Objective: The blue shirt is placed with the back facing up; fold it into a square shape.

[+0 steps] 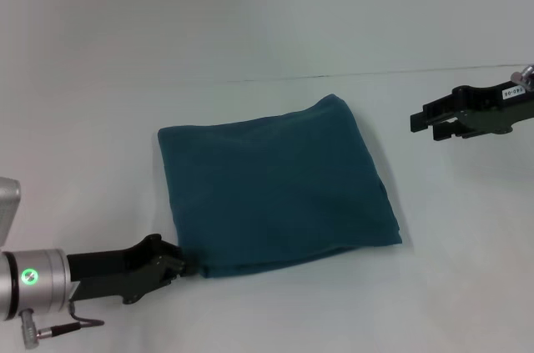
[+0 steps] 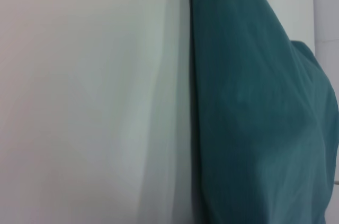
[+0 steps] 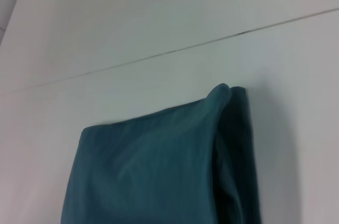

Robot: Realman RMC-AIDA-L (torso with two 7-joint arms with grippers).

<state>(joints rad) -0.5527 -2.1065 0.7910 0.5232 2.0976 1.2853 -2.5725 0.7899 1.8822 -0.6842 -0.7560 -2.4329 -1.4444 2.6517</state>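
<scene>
So, dark teal-blue knit T-shirt (image 1: 275,190) folded roughly square on white table (image 1: 250,19), left tool (image 1: 179,265) at its near-left corner, grip unclear, right tool (image 1: 425,123) hovering apart, narrow gap.

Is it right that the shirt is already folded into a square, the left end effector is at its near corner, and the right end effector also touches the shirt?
Not quite. The head view shows the right end effector raised and apart from the shirt, off to its right side, not touching it. The rest holds: the shirt lies folded into a rough square, and the left end effector is at its near corner.
</scene>
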